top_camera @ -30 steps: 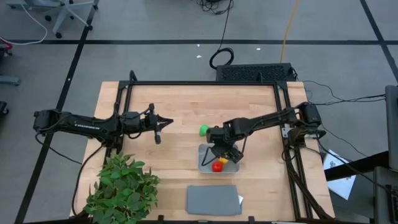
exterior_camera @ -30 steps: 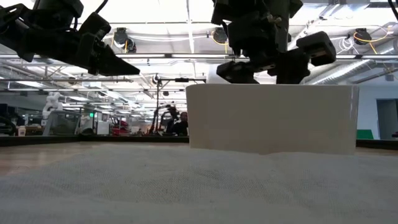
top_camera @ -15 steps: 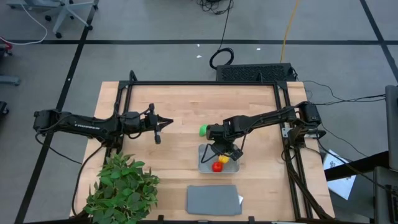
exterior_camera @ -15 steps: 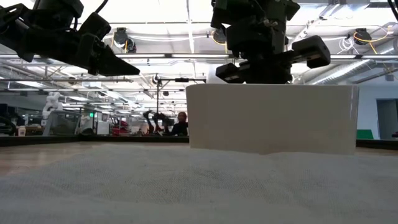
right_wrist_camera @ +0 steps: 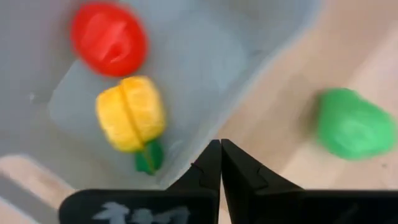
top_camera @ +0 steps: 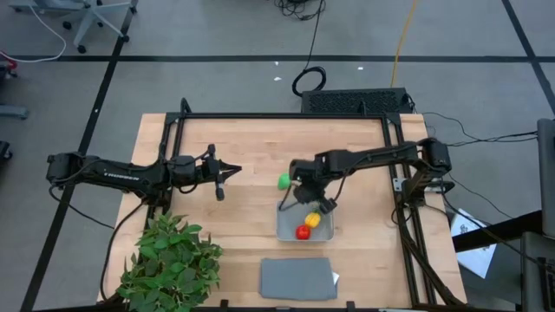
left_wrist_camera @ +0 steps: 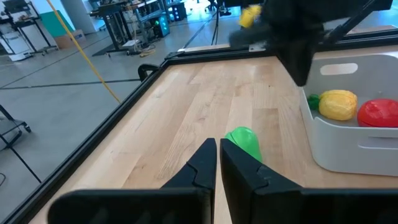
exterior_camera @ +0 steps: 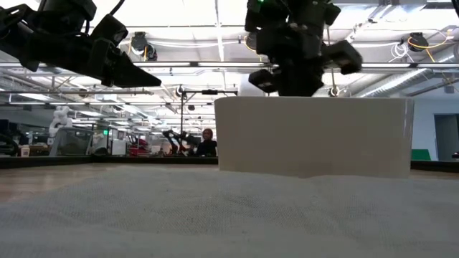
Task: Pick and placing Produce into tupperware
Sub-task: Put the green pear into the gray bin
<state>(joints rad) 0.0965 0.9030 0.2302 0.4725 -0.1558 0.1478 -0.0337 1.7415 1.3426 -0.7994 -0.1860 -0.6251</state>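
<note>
The pale grey-blue tupperware [top_camera: 288,227] stands near the table's middle, with the red round fruit [top_camera: 303,232] and the yellow one with a green tip [top_camera: 313,220] lying on its floor. The green round fruit [top_camera: 284,181] rests on the wood just beyond the tupperware's far left corner. My right gripper [top_camera: 299,192] hangs shut and empty above the middle of the tupperware's far rim, pointing steeply down; its wrist view shows the tips [right_wrist_camera: 219,146] over the rim, between the yellow fruit [right_wrist_camera: 130,113] and the green one [right_wrist_camera: 351,124]. My left gripper [top_camera: 234,170] waits shut at the table's left, aimed toward the green fruit [left_wrist_camera: 244,142].
A leafy green plant [top_camera: 169,260] stands at the near left corner. The flat grey cloth [top_camera: 297,278] lies near the front edge, just in front of the tupperware. A black frame [top_camera: 286,115] runs along the table's far and side edges. Bare wood lies between the two grippers.
My right gripper has shut with nothing between its fingers. It has risen a little and gone from above the tupperware's inside toward the table's far edge, ending over the middle of the container's far rim, nearer the green fruit. The red and yellow fruits lie still in the tupperware.
</note>
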